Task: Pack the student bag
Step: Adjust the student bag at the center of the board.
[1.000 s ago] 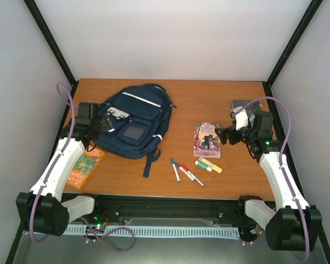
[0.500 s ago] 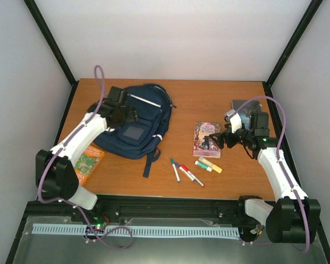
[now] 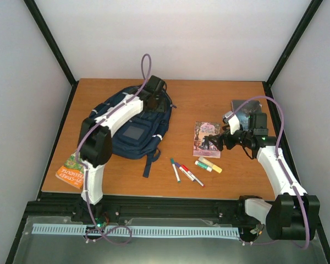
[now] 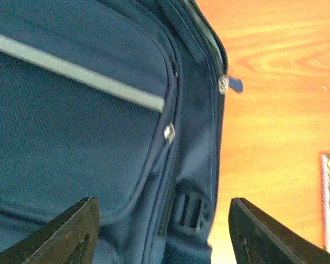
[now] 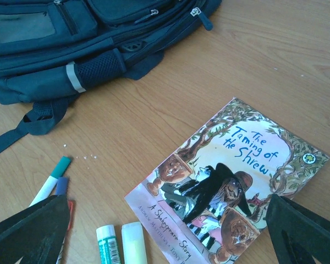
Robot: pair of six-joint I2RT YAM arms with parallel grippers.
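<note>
While the student bag (image 3: 133, 127) lies flat on the wooden surface (image 3: 209, 94) at its far left part, front pockets facing up and straps trailing toward the near edge, the left arm stretches across it. The left gripper (image 3: 155, 88) hangs over the bag's far right corner; the left wrist view shows its fingers (image 4: 71, 234) spread wide, nothing between them, above the side seam, with a metal zip pull (image 4: 224, 83) and a pale stripe (image 4: 77, 71) in sight. Whether the fingers touch the fabric cannot be told.

The right gripper (image 3: 217, 140) is over the right part of the surface, just beside a picture book (image 3: 207, 139) titled "The Taming of the Shrew". Its fingers (image 5: 27, 234) are likewise spread and hold nothing, the book's cover (image 5: 231, 181) showing between them.

Near the front edge, between bag and book, lie several markers (image 3: 182, 170) and two glue sticks (image 3: 209, 165), close together. An orange book (image 3: 72, 170) sits at the near left corner, close beside the bag. A dark flat item (image 3: 241, 104) lies at the far right, partly hidden by the right arm.
</note>
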